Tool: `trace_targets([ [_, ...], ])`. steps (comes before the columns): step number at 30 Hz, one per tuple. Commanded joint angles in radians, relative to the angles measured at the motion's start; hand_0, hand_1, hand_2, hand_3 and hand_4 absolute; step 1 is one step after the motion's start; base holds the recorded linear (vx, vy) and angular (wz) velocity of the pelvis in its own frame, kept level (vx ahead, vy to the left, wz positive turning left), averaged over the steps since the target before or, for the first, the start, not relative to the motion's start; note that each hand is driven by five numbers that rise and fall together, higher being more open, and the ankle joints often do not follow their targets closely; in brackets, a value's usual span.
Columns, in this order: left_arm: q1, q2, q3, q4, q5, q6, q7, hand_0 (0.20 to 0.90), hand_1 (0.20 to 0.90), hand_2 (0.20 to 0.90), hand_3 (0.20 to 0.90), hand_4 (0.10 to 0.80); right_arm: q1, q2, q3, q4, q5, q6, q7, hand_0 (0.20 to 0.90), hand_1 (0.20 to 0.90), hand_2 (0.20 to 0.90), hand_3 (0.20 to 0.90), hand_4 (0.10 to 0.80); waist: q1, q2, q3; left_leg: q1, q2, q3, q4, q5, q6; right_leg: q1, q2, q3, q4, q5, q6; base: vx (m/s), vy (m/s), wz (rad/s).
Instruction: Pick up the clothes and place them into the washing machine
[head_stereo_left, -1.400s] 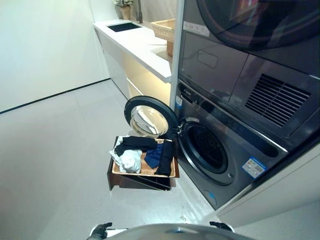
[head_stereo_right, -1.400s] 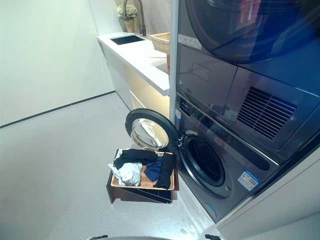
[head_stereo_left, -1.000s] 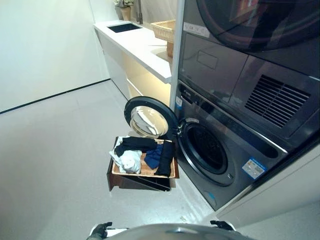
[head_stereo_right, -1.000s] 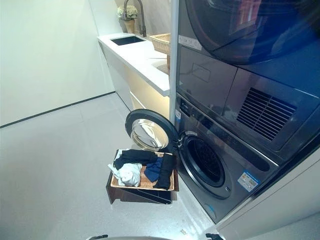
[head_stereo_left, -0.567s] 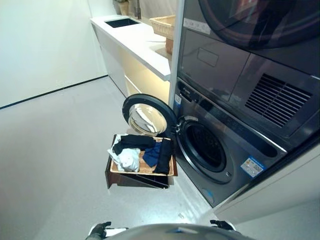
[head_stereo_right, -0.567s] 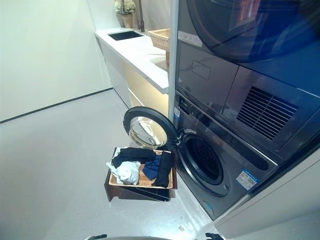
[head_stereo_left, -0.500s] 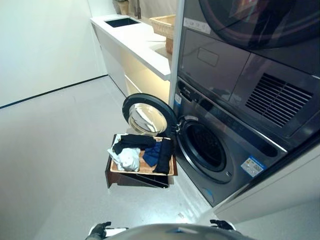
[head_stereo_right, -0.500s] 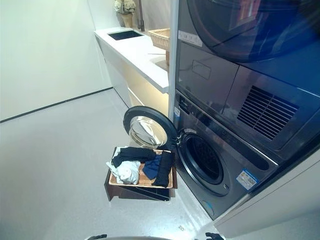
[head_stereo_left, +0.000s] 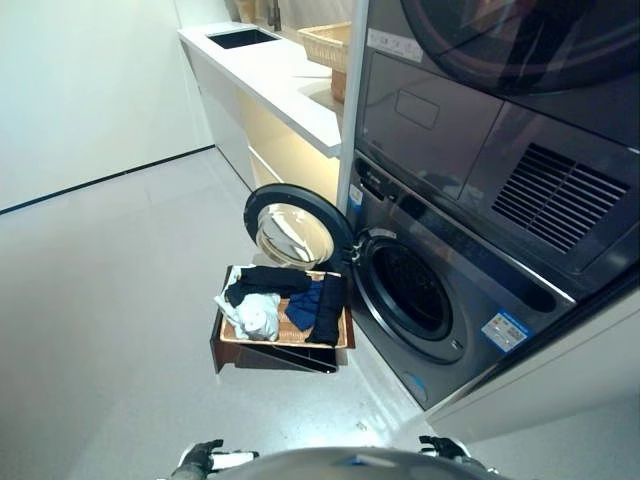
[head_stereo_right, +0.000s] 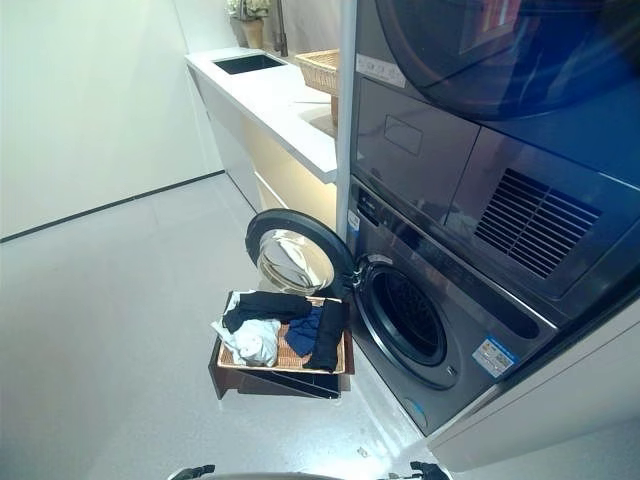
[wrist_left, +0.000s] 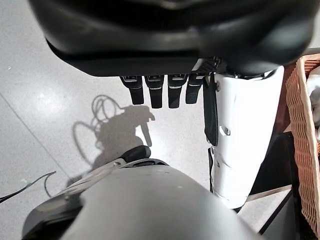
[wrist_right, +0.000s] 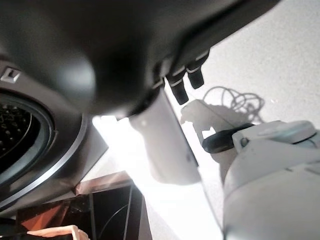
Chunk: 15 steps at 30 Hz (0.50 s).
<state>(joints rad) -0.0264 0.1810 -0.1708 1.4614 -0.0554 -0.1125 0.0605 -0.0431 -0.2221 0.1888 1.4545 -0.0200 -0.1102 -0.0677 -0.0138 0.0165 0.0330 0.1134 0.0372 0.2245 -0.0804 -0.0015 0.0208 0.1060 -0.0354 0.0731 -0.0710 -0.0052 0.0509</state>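
the clothes (head_stereo_left: 283, 300) lie in the basket (head_stereo_left: 284, 341) on a low dark stand at 9 o'clock of the washing machine (head_stereo_left: 412, 295), whose door is wide open, so the left hand (wrist_left: 160, 90) and right hand (wrist_right: 184, 80), both empty with fingers hanging loose, should reach low and take one piece.

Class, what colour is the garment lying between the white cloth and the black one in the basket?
Dark blue garment, clearest in the left eye view.

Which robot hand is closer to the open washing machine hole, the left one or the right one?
The right. The right robot hand hangs low just in front of the washing machine and its open drum; the left robot hand hangs further out, below the laundry basket.
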Motion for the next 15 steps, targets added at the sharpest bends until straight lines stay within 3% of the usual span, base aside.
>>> trace_targets([
  [1,-0.095,-0.008,0.008,0.051,-0.015,-0.021,0.001,0.9,0.9,0.9,0.9,0.8,-0.09,-0.013,0.026,0.057,0.007,-0.017,-0.025,0.9,0.9,0.9,0.9,0.8,0.0,0.004,-0.001,0.045,-0.024,-0.014,-0.007,-0.065,-0.06,-0.062,0.004,-0.039,0.045,0.043,0.022,0.007,-0.008,-0.07],
  [10,-0.103,-0.014,-0.016,0.047,-0.003,-0.023,0.008,0.9,0.9,0.9,0.9,0.8,-0.092,-0.001,0.036,0.047,0.008,-0.015,-0.035,0.9,0.9,0.9,0.9,0.8,-0.006,0.009,0.024,0.019,-0.025,-0.013,-0.007,-0.055,-0.061,-0.094,0.009,-0.035,0.055,0.047,0.02,0.0,-0.016,-0.04],
  [15,-0.108,-0.013,-0.031,0.038,-0.004,-0.022,0.013,0.9,0.9,0.9,0.9,0.8,-0.094,-0.008,0.021,0.042,0.025,-0.015,-0.037,0.9,0.9,0.9,0.9,0.8,-0.014,0.021,0.027,0.0,-0.011,0.001,-0.007,-0.044,-0.067,-0.129,0.026,-0.019,0.085,0.035,0.012,0.0,-0.058,-0.05],
])
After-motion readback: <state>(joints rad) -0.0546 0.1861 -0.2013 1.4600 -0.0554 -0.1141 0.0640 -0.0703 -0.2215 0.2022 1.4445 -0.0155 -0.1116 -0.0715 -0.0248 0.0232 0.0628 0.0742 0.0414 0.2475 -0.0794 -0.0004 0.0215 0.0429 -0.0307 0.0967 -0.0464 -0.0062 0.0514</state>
